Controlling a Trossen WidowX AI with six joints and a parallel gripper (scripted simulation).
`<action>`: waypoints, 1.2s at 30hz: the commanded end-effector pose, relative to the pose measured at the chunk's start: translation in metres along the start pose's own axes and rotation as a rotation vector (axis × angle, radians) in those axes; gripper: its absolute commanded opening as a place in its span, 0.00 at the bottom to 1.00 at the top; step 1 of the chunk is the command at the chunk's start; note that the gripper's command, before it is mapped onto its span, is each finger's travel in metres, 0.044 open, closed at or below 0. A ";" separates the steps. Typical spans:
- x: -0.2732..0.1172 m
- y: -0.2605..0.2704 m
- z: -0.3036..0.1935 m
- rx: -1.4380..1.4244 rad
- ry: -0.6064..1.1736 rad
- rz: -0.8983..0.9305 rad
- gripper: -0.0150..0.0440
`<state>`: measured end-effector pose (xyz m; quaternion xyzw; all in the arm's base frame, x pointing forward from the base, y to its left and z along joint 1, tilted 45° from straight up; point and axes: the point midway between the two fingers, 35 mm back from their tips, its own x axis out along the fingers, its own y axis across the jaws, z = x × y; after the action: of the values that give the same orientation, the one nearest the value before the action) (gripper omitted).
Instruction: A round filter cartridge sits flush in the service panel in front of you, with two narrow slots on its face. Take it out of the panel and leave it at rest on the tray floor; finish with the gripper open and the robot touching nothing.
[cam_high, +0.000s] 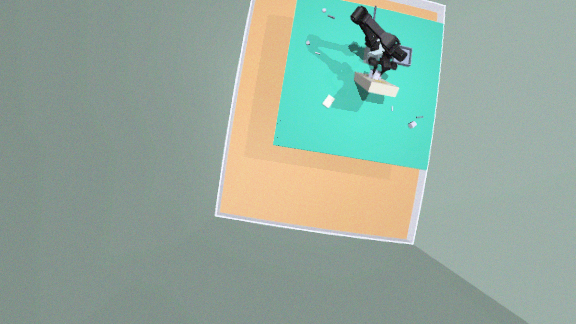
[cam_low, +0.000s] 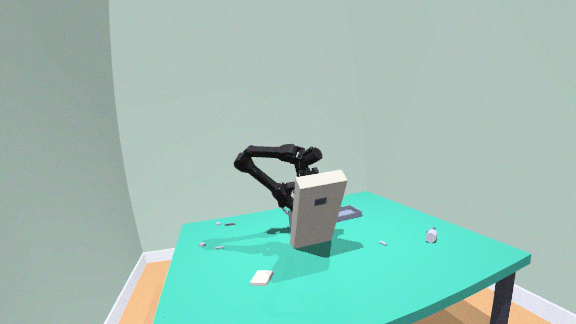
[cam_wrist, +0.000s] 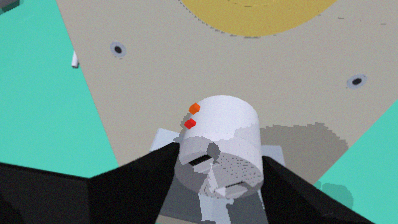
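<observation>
The round white filter cartridge (cam_wrist: 222, 120) is outside the panel's opening, low in front of the panel (cam_high: 384, 89) (cam_low: 315, 225) (cam_wrist: 150, 85). Its two-slotted face points toward the wrist camera, and orange and red marks show on its side. My gripper (cam_wrist: 219, 156) is shut on the cartridge, one dark finger on each side. A pale grey support shows below and beside it; whether they touch is unclear. The yellow ring (cam_wrist: 250, 25) of the panel is partly in view above. The panel hides the gripper in the exterior view. The tray (cam_high: 411, 56) (cam_low: 361, 214) lies beside the arm.
A white block (cam_high: 328, 101) (cam_low: 261, 278) lies on the green table (cam_high: 340, 135) (cam_low: 210, 295) behind the panel. A pale cylinder (cam_high: 412, 124) (cam_low: 431, 236) lies off to the panel's side. Several small pale and dark pieces are scattered about.
</observation>
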<state>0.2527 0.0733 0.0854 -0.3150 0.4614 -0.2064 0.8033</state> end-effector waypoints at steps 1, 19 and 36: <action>-0.001 0.000 0.002 0.001 0.001 0.002 0.35; -0.058 0.005 0.027 -0.002 0.004 0.011 0.25; -0.097 0.036 0.030 -0.001 0.002 0.004 0.25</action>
<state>0.2316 0.1580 0.1408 -0.3160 0.4636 -0.2057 0.8018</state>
